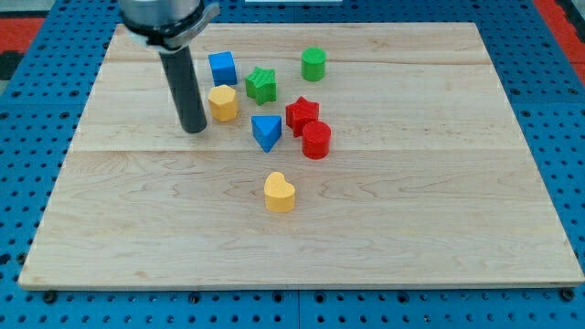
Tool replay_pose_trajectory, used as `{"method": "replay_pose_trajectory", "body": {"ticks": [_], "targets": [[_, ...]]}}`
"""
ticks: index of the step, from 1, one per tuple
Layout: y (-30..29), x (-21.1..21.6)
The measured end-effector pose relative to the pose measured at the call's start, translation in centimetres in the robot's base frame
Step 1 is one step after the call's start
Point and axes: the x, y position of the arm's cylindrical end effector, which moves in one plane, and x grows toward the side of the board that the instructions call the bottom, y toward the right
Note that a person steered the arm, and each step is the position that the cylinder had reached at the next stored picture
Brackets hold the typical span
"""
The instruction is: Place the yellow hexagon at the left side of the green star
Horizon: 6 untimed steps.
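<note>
My rod carries no claw, so there is nothing to clench; my tip [194, 129] rests on the tabletop [411, 228], just left of the yellow hexagon [222, 102]. The green star [261, 85] sits just right of that hexagon, slightly farther.

The wooden board [411, 219] carries blue cube [222, 68], yellow hexagon [223, 102], green star [261, 85] and five other blocks.
</note>
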Motion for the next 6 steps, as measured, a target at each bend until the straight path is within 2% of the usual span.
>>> {"method": "replay_pose_trajectory", "body": {"ticks": [1, 2, 4, 5, 6], "targets": [[1.6, 4.6], [5.7, 1.0], [2.7, -4.7], [-1.5, -3.3], [2.8, -9.3]]}}
